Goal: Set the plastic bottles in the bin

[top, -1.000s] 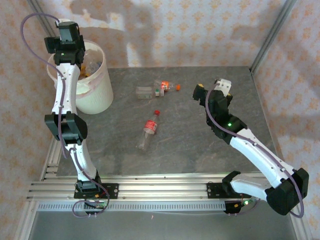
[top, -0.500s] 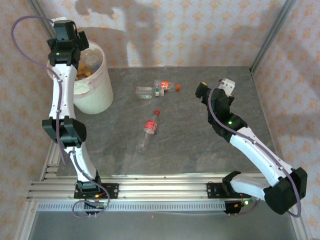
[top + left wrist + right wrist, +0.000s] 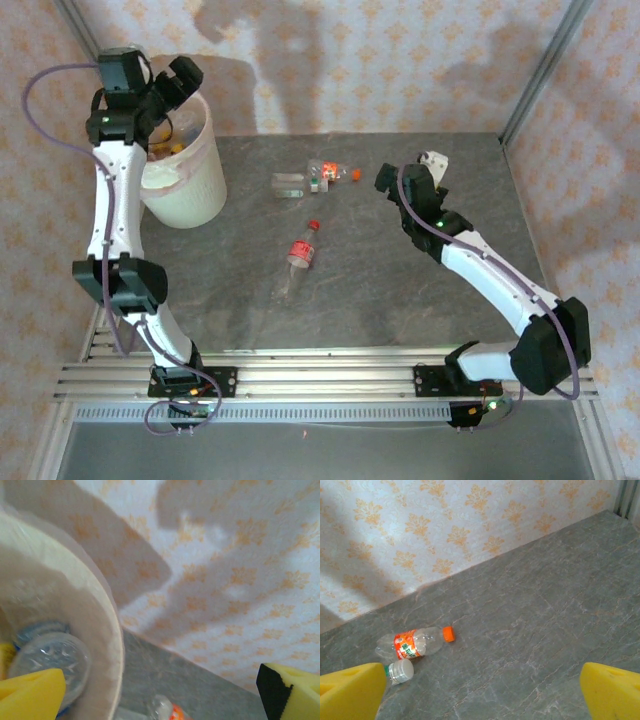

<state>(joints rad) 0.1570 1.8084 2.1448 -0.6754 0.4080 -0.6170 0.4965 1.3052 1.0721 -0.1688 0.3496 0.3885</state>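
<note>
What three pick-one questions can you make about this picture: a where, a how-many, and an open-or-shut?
1. Where is the left gripper? A above the bin; B touching a bottle; C on the floor.
2. How many bottles lie on the table? A one; B three; C six.
3. The right gripper is: A open, empty; B shut on a bottle; C shut, empty.
Answers: A, it hangs over the bin's rim; B, one red-capped, one orange-capped, one white-capped; A, its yellow pads stand wide apart with nothing between.
</note>
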